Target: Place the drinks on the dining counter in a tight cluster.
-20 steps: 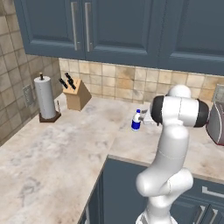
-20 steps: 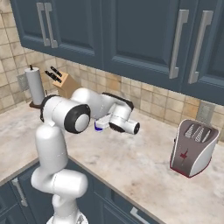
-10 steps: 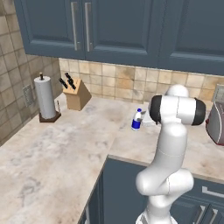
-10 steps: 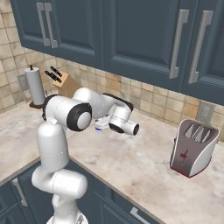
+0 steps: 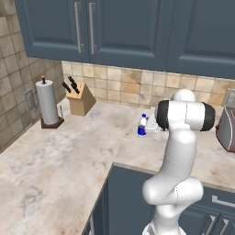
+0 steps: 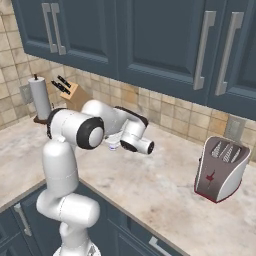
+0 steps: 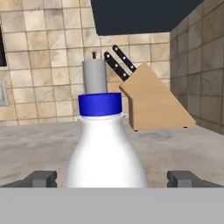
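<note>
On the worktop by the backsplash | water bottle (image 7: 107, 148) upright at your 12 o'clock, between the gripper (image 7: 111, 178) fingers, spread apart, not clamped | knife block (image 7: 154, 103) at 1 o'clock | nothing moved yet; carrying and clustering all remain.

White arm: raised from the base, bent at a dark-jointed elbow, forearm extended level toward the tiled wall. Gripper (image 7: 111, 179): held roughly level; fingertips (image 7: 41, 178) spread wide apart, one seen at either side of the hand view, nothing clamped between them.
</note>
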